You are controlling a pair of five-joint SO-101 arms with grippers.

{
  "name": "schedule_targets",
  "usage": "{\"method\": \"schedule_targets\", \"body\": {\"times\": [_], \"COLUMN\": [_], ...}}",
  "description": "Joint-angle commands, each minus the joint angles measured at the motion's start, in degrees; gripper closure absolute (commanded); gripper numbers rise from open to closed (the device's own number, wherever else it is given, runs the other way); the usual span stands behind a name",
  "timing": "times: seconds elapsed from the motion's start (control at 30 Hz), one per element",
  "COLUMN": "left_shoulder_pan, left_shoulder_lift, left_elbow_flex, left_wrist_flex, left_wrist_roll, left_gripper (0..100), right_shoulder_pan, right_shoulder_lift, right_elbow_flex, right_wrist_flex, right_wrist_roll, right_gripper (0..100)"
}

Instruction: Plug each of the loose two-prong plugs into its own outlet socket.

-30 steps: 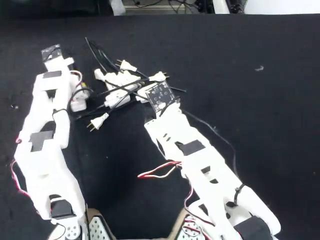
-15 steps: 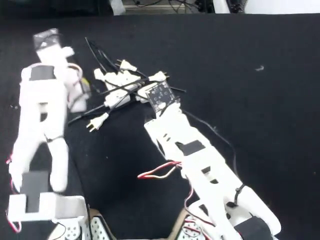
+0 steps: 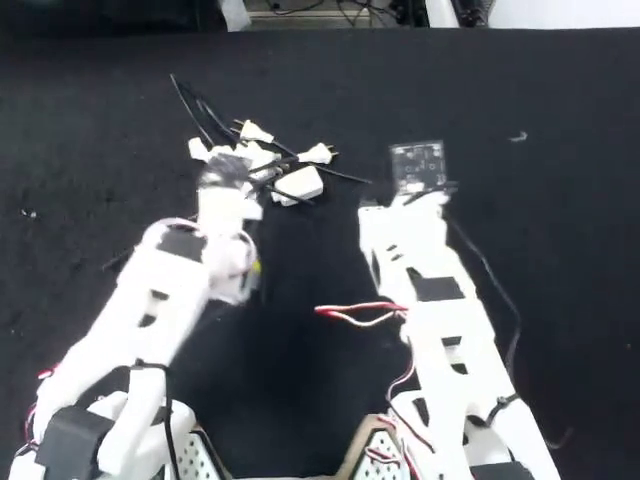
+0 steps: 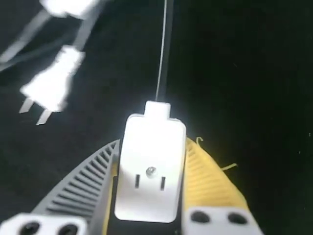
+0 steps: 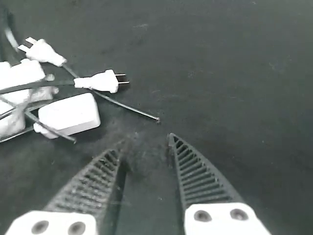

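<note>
My left gripper (image 4: 151, 144) is shut on a white outlet socket (image 4: 149, 171) whose two slots face the camera; its black cord (image 4: 161, 58) runs away from it. A loose two-prong plug (image 4: 49, 88) lies just beyond it. In the high view the left arm (image 3: 170, 280) ends beside the tangle of white plugs and sockets (image 3: 255, 158). My right gripper (image 5: 145, 142) stands open over bare black table. Past it lie two plugs (image 5: 100, 82) (image 5: 43, 51) and a white socket block (image 5: 68, 115). The right arm (image 3: 425, 270) is to the right of the pile.
Thin black cords (image 3: 195, 100) spread from the pile toward the table's back left. A red and white wire (image 3: 355, 315) loops between the two arms. The black table (image 3: 540, 200) stretches open on the right.
The left arm swung from the table's left side toward the middle, carrying the socket. The right arm swung right, off the pile, uncovering the white socket block.
</note>
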Motion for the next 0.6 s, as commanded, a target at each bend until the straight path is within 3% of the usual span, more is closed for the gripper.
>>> {"method": "schedule_targets", "body": {"times": [0.0,0.2,0.37,0.47,0.57], "left_shoulder_pan": [2.7,-4.2,-11.2,-15.3,-15.5], "left_shoulder_lift": [-2.2,-2.3,-2.3,-1.5,-0.6], "left_elbow_flex": [3.3,0.1,-5.9,-6.0,-1.4], "left_wrist_flex": [-4.2,1.1,7.3,6.1,-0.4], "left_wrist_roll": [1.1,2.9,2.9,2.9,2.9], "left_gripper": [76,80,82,82,81], "right_shoulder_pan": [1.5,1.3,-3.8,-6.7,-7.2], "right_shoulder_lift": [-2.1,-1.1,0.6,1.4,1.8], "right_elbow_flex": [-0.5,-0.7,-0.6,-0.6,-0.6], "right_wrist_flex": [-1.1,-1.1,-1.1,-0.9,-1.1], "right_wrist_roll": [-1.1,-1.1,-1.1,-1.0,-1.0], "right_gripper": [88.1,88.1,88.1,88.1,88.1]}}
